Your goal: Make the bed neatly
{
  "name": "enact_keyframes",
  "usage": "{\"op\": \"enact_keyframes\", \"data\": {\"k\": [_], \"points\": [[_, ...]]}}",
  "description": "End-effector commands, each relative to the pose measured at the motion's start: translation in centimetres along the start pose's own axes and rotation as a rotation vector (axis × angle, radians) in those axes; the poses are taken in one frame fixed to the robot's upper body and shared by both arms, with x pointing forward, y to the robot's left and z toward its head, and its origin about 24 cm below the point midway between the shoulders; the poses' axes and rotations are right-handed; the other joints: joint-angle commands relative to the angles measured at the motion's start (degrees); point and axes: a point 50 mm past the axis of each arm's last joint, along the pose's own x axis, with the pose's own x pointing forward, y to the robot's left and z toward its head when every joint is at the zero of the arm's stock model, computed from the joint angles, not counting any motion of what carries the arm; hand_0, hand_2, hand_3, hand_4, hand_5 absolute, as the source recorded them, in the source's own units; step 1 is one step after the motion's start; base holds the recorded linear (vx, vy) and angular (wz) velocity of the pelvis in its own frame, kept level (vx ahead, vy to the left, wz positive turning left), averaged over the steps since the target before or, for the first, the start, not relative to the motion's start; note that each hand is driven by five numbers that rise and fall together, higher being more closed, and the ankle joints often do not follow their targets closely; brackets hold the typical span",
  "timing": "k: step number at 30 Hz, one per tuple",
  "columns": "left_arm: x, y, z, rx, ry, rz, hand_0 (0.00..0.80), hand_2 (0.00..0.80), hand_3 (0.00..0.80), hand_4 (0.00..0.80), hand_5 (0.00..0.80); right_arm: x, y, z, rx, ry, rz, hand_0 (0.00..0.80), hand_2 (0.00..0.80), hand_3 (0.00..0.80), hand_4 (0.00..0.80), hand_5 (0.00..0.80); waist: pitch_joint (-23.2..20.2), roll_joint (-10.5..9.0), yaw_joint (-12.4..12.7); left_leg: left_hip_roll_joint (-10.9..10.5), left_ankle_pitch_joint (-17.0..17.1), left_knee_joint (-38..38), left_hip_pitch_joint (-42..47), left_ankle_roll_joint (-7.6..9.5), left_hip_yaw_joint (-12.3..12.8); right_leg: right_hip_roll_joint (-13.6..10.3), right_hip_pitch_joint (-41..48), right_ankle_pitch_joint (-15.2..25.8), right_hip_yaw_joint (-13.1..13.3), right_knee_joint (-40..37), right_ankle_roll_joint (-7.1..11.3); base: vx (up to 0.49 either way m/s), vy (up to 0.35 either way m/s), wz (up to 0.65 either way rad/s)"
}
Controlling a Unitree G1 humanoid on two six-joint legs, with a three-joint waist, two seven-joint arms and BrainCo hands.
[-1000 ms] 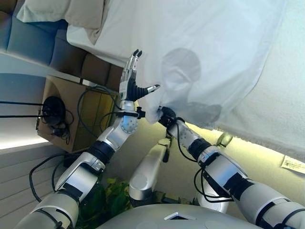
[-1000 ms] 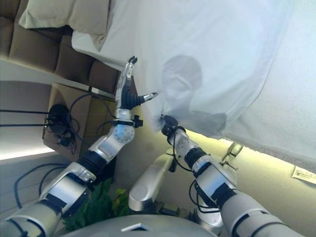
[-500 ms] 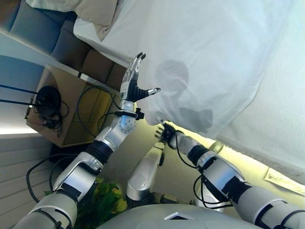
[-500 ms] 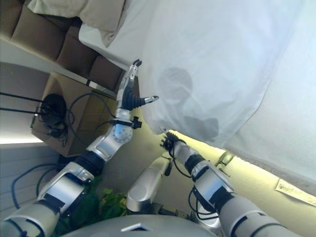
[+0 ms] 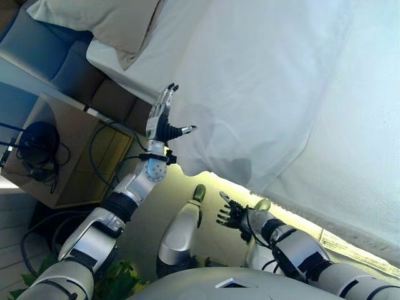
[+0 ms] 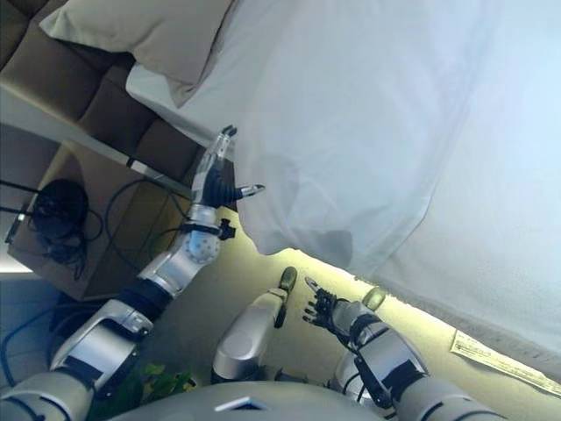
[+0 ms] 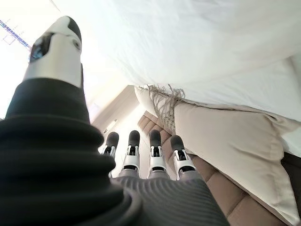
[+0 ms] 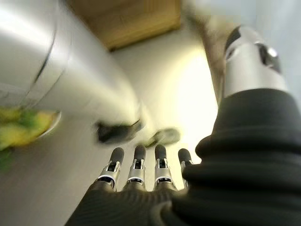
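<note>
A white duvet point(image 5: 262, 81) covers the bed and hangs over its near edge, its corner drooping free. A beige pillow point(image 5: 106, 22) lies at the head of the bed, also in the left wrist view point(image 7: 225, 136). My left hand point(image 5: 161, 122) is open, fingers straight up, thumb pointing at the duvet's side edge, holding nothing. Its wrist view shows straight fingers point(image 7: 141, 150) beside the duvet point(image 7: 188, 37). My right hand point(image 5: 231, 214) is open and empty, low over the floor below the duvet's corner. Its fingers point(image 8: 141, 165) are spread in its wrist view.
A brown padded headboard point(image 5: 37, 56) stands behind the pillow. A wooden nightstand point(image 5: 69, 162) to the left carries a black device point(image 5: 39, 140) and cables. A sheet of paper point(image 6: 491, 355) lies on the floor at the right. A green plant point(image 5: 125, 281) is at the lower left.
My right hand has let go of the duvet's corner and dropped toward the floor, now open. The corner hangs free. My left hand stays open by the edge. The camera has shifted.
</note>
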Motion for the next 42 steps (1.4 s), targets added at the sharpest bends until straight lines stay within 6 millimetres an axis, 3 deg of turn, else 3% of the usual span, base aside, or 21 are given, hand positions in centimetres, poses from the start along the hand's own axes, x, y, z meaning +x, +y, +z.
{"op": "enact_keyframes", "data": {"k": [1,7,13,16,21,30,37,42], "points": [[1.0,2.9,0.2,-0.052,-0.018,0.132,0.000,0.000,0.000,0.000,0.000,-1.2,0.7,4.7,-0.051,-0.275,0.147,0.000,0.000,0.000,0.000,0.000,1.6,0.60,-2.1,3.2,3.2,-1.9,-0.1,-1.66,0.6,-1.7,6.4,-1.9,3.1,1.3,5.79,-0.001,0.003,-0.20],[-2.1,3.7,-2.7,-0.141,0.117,0.128,0.000,0.000,0.000,0.000,0.000,-4.5,0.0,8.4,-0.040,-0.569,0.255,0.000,0.000,0.000,0.000,0.000,0.3,-0.07,-4.8,4.1,3.8,-5.0,2.5,-1.76,2.5,-0.8,7.2,-2.0,3.8,-0.1,5.90,0.016,0.008,-0.22],[-5.4,3.5,-4.9,-0.279,0.257,0.061,0.000,0.000,0.000,0.000,0.000,-7.2,-0.6,10.3,0.024,-0.755,0.288,0.000,0.000,0.000,0.000,0.000,-2.1,-0.76,-6.1,5.2,3.9,-7.1,5.9,-1.95,3.7,-0.1,10.2,-2.7,3.7,-1.3,5.64,0.084,-0.029,-0.11],[-6.5,3.4,-5.5,-0.326,0.292,0.036,0.000,0.000,0.000,0.000,0.000,-7.7,-1.1,10.1,0.038,-0.779,0.295,0.000,0.000,0.000,0.000,0.000,-3.4,-1.01,-6.6,5.6,3.8,-7.5,7.3,-1.94,4.2,0.2,11.2,-3.0,3.9,-1.4,5.47,0.101,-0.005,-0.08],[-8.5,3.9,-6.5,-0.344,0.365,0.013,0.000,0.000,0.000,0.000,0.000,-7.9,-3.8,8.8,0.095,-0.764,0.226,0.000,0.000,0.000,0.000,0.000,-7.3,-1.90,-7.2,7.1,3.6,-8.3,11.0,-2.05,5.7,0.9,14.3,-4.0,4.3,-1.8,5.33,0.157,-0.009,-0.07],[-9.7,4.5,-7.5,-0.443,0.448,0.019,0.000,0.000,0.000,0.000,0.000,-8.3,-7.3,7.0,0.209,-0.795,0.100,0.000,0.000,0.000,0.000,0.000,-11.6,-3.50,-8.7,8.5,4.0,-11.3,16.1,-2.07,8.9,2.0,17.8,-4.4,4.9,-3.4,5.00,0.069,-0.012,-0.08],[-10.8,4.5,-8.2,-0.515,0.514,0.011,0.000,0.000,0.000,0.000,0.000,-8.5,-8.6,6.1,0.307,-0.805,0.085,0.000,0.000,0.000,0.000,0.000,-13.6,-4.41,-9.0,8.6,4.2,-13.7,18.3,-1.73,10.1,2.5,18.8,-4.2,5.2,-4.5,4.90,-0.013,0.000,-0.07],[-10.6,4.0,-7.9,-0.598,0.510,-0.054,0.000,0.000,0.000,0.000,0.000,-8.9,-8.7,6.7,0.168,-0.813,0.021,0.000,0.000,0.000,0.000,0.000,-14.7,-4.68,-8.9,8.4,4.5,-15.3,19.2,-1.70,10.5,3.0,19.2,-3.6,5.1,-5.7,4.86,-0.045,0.011,-0.01]]}}
